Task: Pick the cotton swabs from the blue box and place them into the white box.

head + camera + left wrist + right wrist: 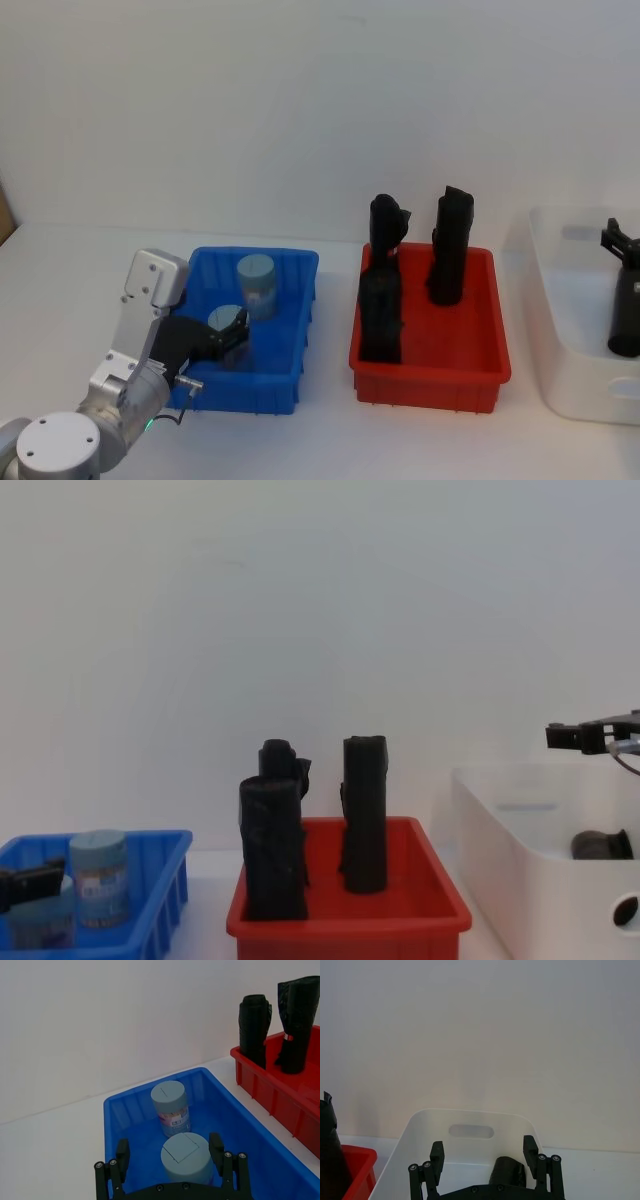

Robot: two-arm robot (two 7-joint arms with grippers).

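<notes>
Two cotton swabs: both jars stand upright inside the blue box; you have neither of them in the white box.
Far jar: it stands toward the blue box's back wall, its pale label showing, and no claw touches it.
Near jar: it stands toward the blue box's front left, just in front of the far jar and apart from it.
Left claw: you have it lowered into the blue box, fingers spread apart with one on each side of the near jar. One finger sits close to the jar's side and the other leaves a clear gap, so nothing is clamped.
Red bin: it sits just beside the blue box, on its right, and holds three upright black rolls.
White box: it stands well apart from the blue box, beyond the red bin.
Right claw: your other arm hovers far to the right of the blue box, above the white box, fingers apart and holding nothing. A black roll lies in the tub beneath it.
Counter: pale and bare to the left of the blue box.
</notes>
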